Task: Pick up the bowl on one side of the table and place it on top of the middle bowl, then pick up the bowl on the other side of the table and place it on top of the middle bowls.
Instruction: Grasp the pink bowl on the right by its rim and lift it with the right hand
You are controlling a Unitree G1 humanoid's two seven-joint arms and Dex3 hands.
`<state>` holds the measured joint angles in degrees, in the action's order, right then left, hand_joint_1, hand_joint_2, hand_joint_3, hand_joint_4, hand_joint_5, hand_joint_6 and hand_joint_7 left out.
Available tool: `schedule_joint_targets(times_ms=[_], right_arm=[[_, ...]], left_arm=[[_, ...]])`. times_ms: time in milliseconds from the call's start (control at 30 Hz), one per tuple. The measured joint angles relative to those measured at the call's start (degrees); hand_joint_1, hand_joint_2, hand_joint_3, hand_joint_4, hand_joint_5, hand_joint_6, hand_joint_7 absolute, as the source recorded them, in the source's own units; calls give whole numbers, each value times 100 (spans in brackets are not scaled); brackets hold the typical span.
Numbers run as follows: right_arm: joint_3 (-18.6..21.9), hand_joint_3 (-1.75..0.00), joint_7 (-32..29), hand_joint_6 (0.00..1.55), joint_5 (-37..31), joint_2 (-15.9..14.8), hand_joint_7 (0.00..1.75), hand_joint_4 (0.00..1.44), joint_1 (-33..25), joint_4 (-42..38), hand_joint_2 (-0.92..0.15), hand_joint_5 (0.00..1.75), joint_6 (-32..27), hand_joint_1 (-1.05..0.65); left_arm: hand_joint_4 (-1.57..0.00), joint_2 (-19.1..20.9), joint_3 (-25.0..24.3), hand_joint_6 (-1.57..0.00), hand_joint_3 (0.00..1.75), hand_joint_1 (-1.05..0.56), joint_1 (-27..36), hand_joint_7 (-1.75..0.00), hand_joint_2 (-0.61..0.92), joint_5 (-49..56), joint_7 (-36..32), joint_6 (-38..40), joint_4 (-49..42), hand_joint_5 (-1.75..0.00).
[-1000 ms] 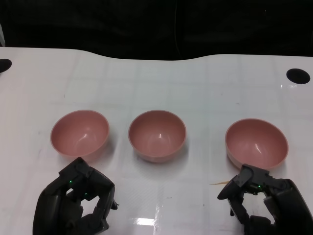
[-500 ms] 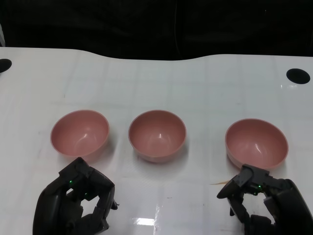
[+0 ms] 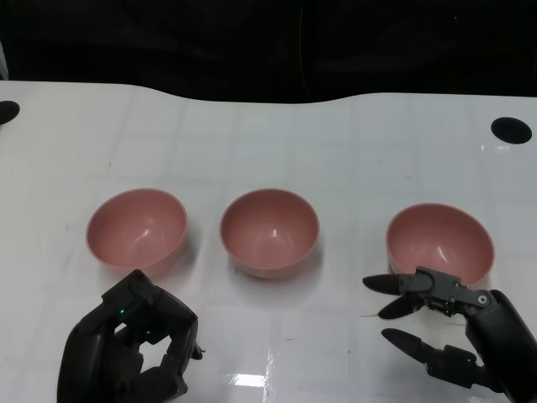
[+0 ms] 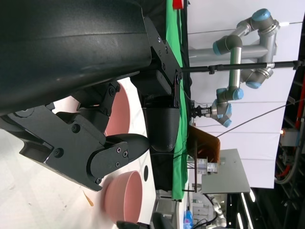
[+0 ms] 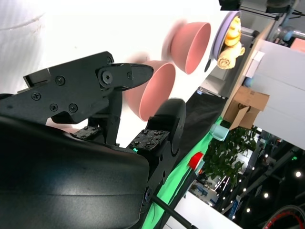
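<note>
Bowls sit in a row on the white worktop (image 3: 277, 143) in the head view: the left bowl (image 3: 137, 228), the middle bowl (image 3: 269, 231) and the right bowl (image 3: 440, 244), all apart from each other. The right hand (image 3: 453, 327) is just in front of the right bowl with its fingers (image 3: 394, 284) spread wide, holding nothing. The left hand (image 3: 130, 348) is near the left bowl with fingers curled in, holding nothing.

To do this step well, the right hand should reach on so the bowl's near rim sits between thumb and fingers, then squeeze softly and lift straight up.

From the left wrist, pink bowls peek past the curled fingers.

From the right wrist, the fingers point at a bowl; it may be the right one, but the blur makes that hard to tell.
</note>
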<state>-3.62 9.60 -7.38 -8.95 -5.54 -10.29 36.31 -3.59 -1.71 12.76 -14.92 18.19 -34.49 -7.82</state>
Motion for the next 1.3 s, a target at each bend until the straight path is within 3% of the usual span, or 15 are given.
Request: schedule_joint_targets(times_ms=[267, 700, 1000, 1100, 1300], right_arm=[[162, -1, -536, 40, -882, -171, 0, 23, 90, 164, -92, 59, -331, -51], [90, -2, -1653, 27, -3200, -766, 0, 13, 276, 658, -92, 49, -1313, -60], [-216, -2, -1927, 28, -3702, -928, 1, 15, 429, 665, -92, 44, -1777, -59], [-439, -7, -1940, 27, -4165, -1017, 0, 14, 601, 581, -92, 43, -2189, -59], [-985, -5, -2118, 32, -4753, -1091, 2, 19, 1257, -394, -92, 41, -2763, -54]], left_arm=[[-75, -1, -15, -74, 96, -16, 1, -143, 59, 0, 1, -1, 0, -170], [-73, -8, 0, -72, 96, -17, 12, -145, 61, 7, 0, -1, 6, -171], [-74, -44, 18, -72, 95, -18, 15, -144, 61, 62, -20, 0, 53, -170], [-74, -62, 23, -73, 94, -18, 17, -144, 61, 63, -23, 4, 62, -170], [-75, -82, 32, -73, 101, -17, -4, -146, 59, 73, -31, 38, 70, -170]])
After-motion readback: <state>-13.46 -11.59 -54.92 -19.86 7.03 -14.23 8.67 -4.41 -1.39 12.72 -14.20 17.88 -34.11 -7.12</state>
